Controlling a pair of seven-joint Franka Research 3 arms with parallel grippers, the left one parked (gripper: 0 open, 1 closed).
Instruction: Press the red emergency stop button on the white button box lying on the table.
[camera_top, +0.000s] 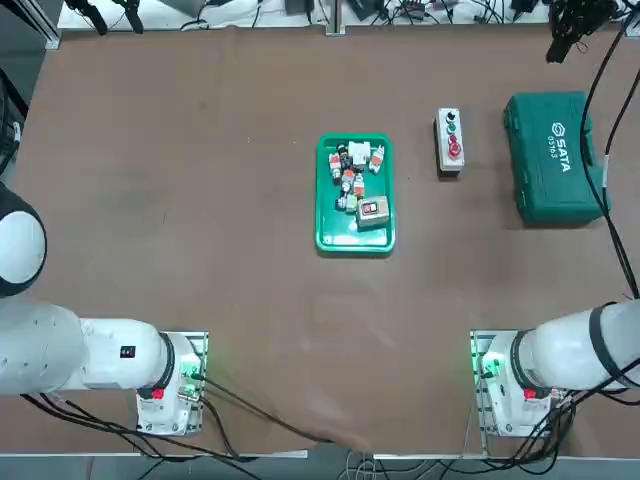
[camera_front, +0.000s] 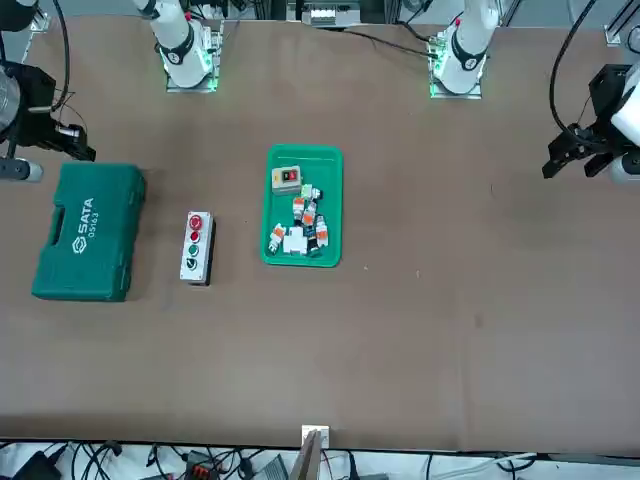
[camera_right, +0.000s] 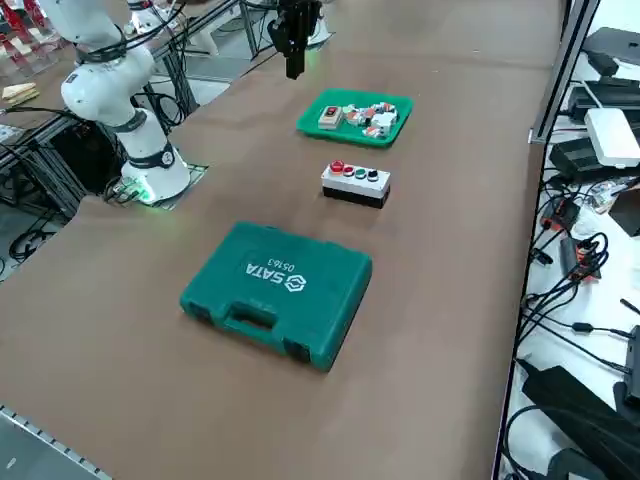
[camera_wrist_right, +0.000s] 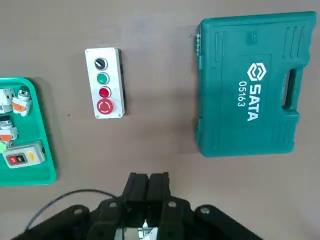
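The white button box (camera_wrist_right: 114, 75) lies flat on the brown table (camera_top: 200, 220), between a green tray and a dark green toolcase. The red emergency stop button (camera_wrist_right: 104, 106) sits at one end of its row, past a black and a green button. The same box (camera_top: 443, 140) and red button (camera_top: 454, 150) show in the top view, and again in the front view as box (camera_front: 196, 262) and button (camera_front: 196, 222). My right gripper (camera_wrist_right: 149, 181) hangs high above the table, well clear of the box, its fingers shut together with nothing between them. The box (camera_right: 355, 185) stands untouched.
The dark green SATA toolcase (camera_top: 553, 155) lies closed beside the box, towards the table's right edge. A green tray (camera_top: 355, 238) of small parts sits at the table's middle. Cables run along the far edge and down the right side.
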